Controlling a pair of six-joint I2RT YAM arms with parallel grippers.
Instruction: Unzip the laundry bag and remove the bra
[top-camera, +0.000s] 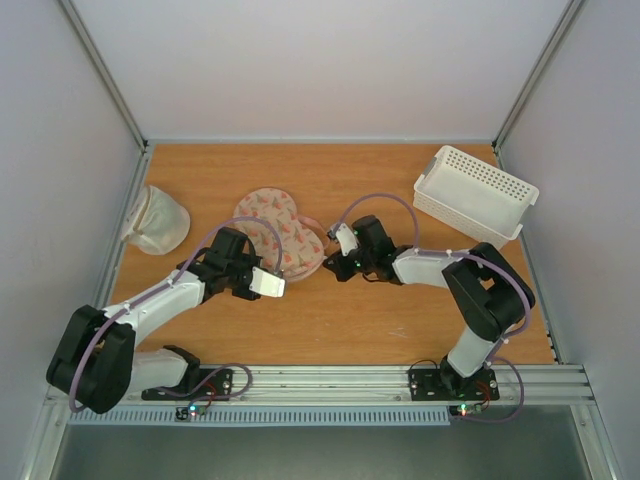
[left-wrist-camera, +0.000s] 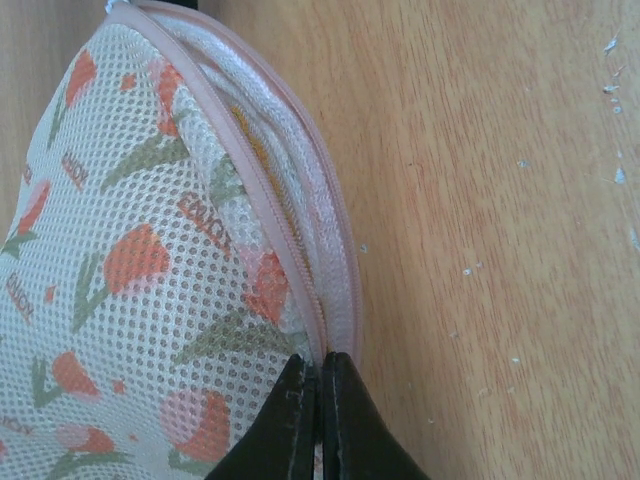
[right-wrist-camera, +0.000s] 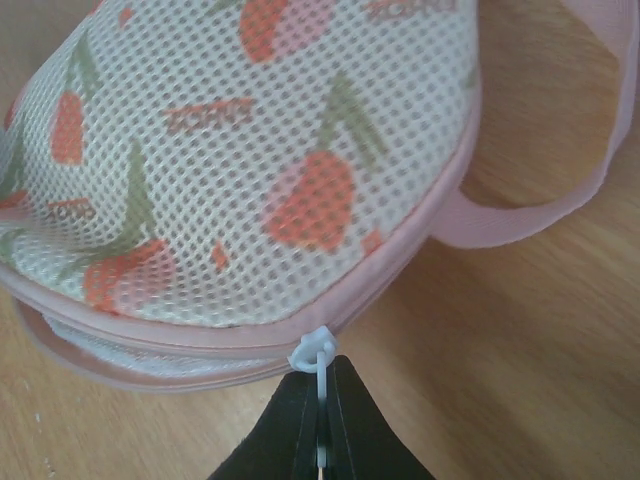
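Note:
The laundry bag (top-camera: 280, 232), cream mesh with pink-red prints and a pink zipper edge, lies on the table between both arms. My left gripper (left-wrist-camera: 320, 372) is shut on the bag's pink zipper edge (left-wrist-camera: 335, 300) at its near side. My right gripper (right-wrist-camera: 321, 385) is shut on the white zipper pull (right-wrist-camera: 318, 352) at the bag's right end (right-wrist-camera: 250, 160). The zipper gapes along the left part, with mustard colour (left-wrist-camera: 255, 150) showing in the gap. The pink loop (right-wrist-camera: 540, 215) hangs to the right. The bra is otherwise hidden inside.
A white perforated basket (top-camera: 475, 192) stands at the back right. An off-white mesh sack (top-camera: 157, 220) lies at the left edge. Grey walls enclose the wooden table (top-camera: 400, 320) on three sides.

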